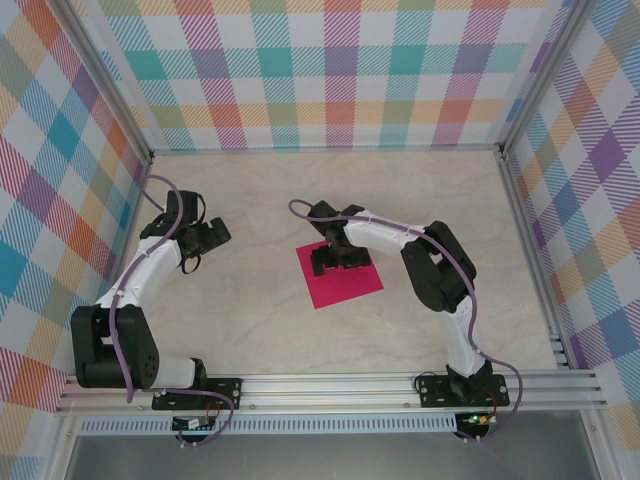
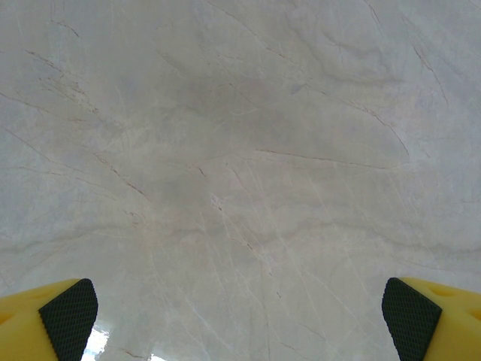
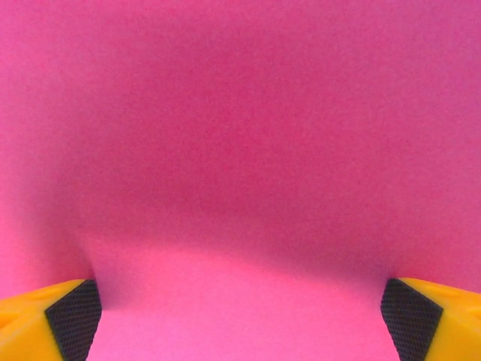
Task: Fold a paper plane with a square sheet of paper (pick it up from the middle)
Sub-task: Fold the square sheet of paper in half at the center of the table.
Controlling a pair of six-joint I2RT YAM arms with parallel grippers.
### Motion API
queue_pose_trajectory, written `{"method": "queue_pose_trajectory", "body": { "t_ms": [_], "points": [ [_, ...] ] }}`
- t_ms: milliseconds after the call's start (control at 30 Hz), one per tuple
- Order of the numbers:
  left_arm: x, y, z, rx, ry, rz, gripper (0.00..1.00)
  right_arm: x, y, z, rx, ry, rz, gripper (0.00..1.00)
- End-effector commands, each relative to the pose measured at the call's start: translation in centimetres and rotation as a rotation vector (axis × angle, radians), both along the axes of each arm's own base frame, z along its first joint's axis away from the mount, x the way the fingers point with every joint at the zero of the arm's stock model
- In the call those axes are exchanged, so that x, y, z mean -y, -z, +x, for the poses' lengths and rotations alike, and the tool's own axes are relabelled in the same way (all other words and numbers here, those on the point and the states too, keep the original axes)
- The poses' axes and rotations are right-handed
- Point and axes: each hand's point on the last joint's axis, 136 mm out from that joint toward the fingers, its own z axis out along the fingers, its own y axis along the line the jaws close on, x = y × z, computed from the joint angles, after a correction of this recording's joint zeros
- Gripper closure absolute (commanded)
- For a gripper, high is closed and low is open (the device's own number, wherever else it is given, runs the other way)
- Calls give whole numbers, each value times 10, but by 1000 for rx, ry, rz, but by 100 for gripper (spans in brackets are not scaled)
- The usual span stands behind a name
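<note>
The square sheet of paper (image 1: 345,283) lies flat on the table near the middle, magenta-pink and unfolded. My right gripper (image 1: 337,262) is down over its middle, jaws wide open, with the pink sheet (image 3: 240,150) spanning the whole space between the yellow fingertips (image 3: 60,320). Whether the pads touch the paper I cannot tell. My left gripper (image 1: 205,240) hovers over bare table to the left of the sheet, open, with nothing between its fingertips (image 2: 64,316).
The marble-patterned table (image 1: 250,320) is walled by checkered panels on three sides. An aluminium rail (image 1: 330,385) runs along the near edge by the arm bases. Bare tabletop (image 2: 240,165) lies under the left gripper.
</note>
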Motion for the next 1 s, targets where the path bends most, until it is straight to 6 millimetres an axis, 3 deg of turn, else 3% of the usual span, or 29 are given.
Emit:
{"method": "queue_pose_trajectory", "body": {
  "t_ms": [0,200,433,533,667,833,967],
  "points": [
    [-4,2,-4,-28,-8,-7,0,23,47,-28,-125,9,-104,3],
    [-4,2,-4,-31,-7,-6,0,19,40,-25,-111,16,-83,8],
    [-3,3,-5,-38,-5,-10,0,10,18,-18,-69,42,-20,14],
    [-2,3,-5,-36,-2,-18,0,1,3,-15,-51,62,44,23],
    [4,5,-5,-32,-17,-62,0,-20,-20,-15,-52,63,171,42],
    [30,13,-8,-37,18,-215,0,-42,-65,-12,-27,63,389,62],
    [60,14,-7,-24,70,-369,5,-61,-94,-15,-77,64,622,72]
  ]
}}
